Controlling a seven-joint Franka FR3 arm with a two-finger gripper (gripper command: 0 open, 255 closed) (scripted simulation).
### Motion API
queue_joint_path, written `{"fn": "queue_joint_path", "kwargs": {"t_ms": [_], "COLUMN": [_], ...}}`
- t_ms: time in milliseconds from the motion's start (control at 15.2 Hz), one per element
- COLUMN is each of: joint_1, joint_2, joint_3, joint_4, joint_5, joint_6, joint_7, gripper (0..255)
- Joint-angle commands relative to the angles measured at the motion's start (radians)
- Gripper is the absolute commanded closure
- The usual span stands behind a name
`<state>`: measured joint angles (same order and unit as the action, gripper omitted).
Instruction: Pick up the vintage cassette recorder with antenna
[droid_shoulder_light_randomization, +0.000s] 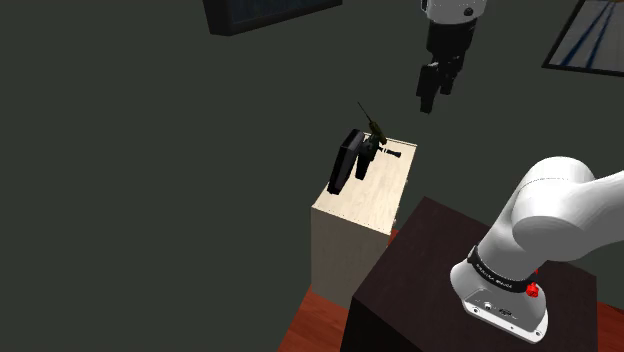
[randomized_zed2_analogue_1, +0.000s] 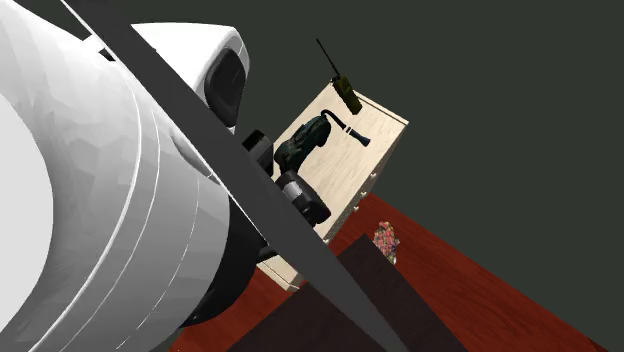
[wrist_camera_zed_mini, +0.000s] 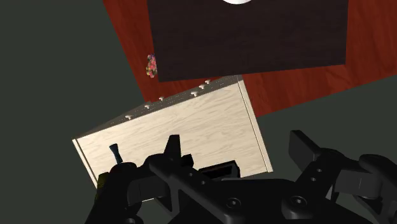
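Robot gripper (droid_shoulder_light_randomization: 435, 100) hanging high above a pale wooden cabinet (droid_shoulder_light_randomization: 375, 185), fingers spread, holding nothing.
The shoulder view shows that gap; the second exterior view shows the small olive recorder (randomized_zed2_analogue_1: 346, 94) with its thin antenna near a corner of the cabinet top, close to a dark bag (randomized_zed2_analogue_1: 305, 140).

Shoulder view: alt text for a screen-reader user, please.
The arm's black fingers, open, hang in the air up and right of a pale wooden cabinet. On its top sit a small olive recorder with antenna and a larger black object beside it. The white arm rises from a dark stand at lower right.
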<state>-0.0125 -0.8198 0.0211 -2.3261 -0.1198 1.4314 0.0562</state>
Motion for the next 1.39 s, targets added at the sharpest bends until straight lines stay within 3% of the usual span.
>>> {"fn": "queue_joint_path", "kwargs": {"t_ms": [0,660,1320], "joint_1": [0.0,-0.089,-0.174], "joint_2": [0.0,0.163,0.466], "joint_3": [0.0,0.038,0.07], "joint_4": [0.0,-0.166,-0.182], "joint_5": [0.0,0.102,0.161], "joint_6": [0.0,0.435,0.877], "joint_7": [0.0,0.326,0.614], "gripper": [0,0,0]}}
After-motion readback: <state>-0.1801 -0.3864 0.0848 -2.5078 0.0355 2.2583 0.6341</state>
